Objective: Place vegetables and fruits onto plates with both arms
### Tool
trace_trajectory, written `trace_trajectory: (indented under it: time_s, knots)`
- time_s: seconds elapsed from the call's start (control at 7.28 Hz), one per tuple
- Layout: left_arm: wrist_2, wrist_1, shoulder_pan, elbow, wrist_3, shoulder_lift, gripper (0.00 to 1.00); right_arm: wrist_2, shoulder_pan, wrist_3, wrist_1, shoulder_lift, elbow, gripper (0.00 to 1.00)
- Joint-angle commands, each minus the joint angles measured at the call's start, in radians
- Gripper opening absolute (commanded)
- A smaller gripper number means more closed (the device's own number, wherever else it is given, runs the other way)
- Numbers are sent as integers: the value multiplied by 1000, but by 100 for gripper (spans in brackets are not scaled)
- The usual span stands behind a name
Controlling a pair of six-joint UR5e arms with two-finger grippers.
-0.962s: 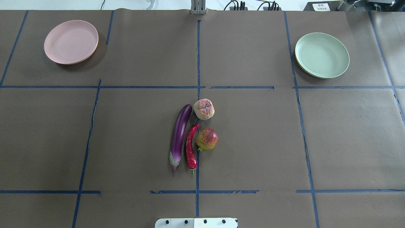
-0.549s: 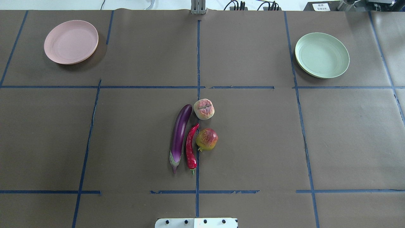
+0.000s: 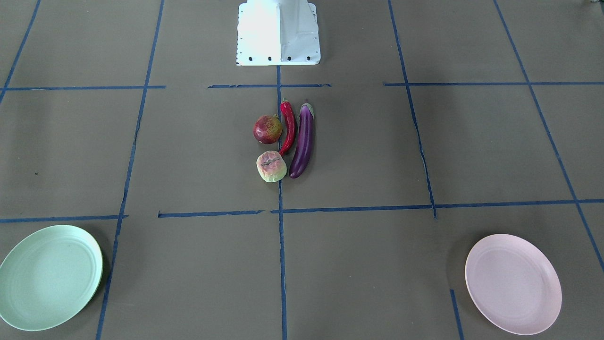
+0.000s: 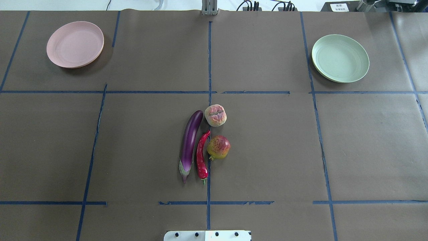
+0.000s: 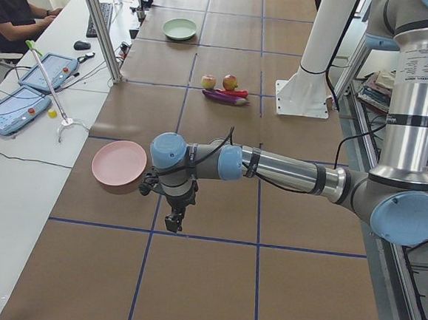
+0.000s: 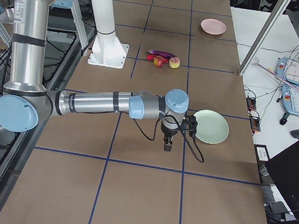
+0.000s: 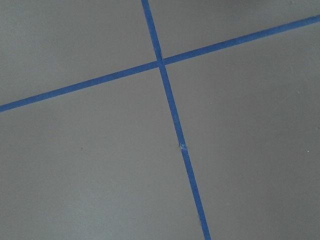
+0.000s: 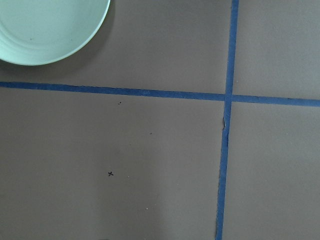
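The purple eggplant point(image 4: 190, 144), red chili pepper point(image 4: 201, 157), dark-red fruit point(image 4: 219, 147) and pale creased fruit point(image 4: 215, 115) lie bunched at the table's middle. The pink plate point(image 4: 75, 44) sits far left, the mint green plate point(image 4: 340, 58) far right; both hold nothing. My left gripper point(image 5: 173, 222) hangs over bare table near the pink plate point(image 5: 119, 162). My right gripper point(image 6: 167, 144) hangs beside the mint plate point(image 6: 210, 126), whose rim shows in the right wrist view point(image 8: 50, 30). The left gripper is open; I cannot tell whether the right gripper is open or shut.
Blue tape lines cross the brown table cover. The white base block point(image 4: 207, 235) stands at the near edge, in front of the produce. A metal post point(image 5: 98, 25) and a desk with tablets point(image 5: 14, 107) and a seated person flank the far side.
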Motion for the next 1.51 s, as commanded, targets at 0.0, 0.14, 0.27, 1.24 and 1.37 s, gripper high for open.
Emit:
trace_trajectory:
  time_s: [0.0,0.14,0.27,1.24,1.37]
  knots:
    - [4,-1,0,1,0,-1,100,1,-2,-4,13,0,3,100]
    - [8,-1,0,-1,0,-1,100,3,-2,-4,24,-1,2,100]
    - [1,-2,0,-2,0,-1,100,3,-2,-5,33,-3,0,100]
    - [-96,-85,0,-10,6,39,100,1,-170,254,84,11,175,100]
    - [-112,-105,0,-5,6,48,100,-3,-268,457,86,46,226,100]
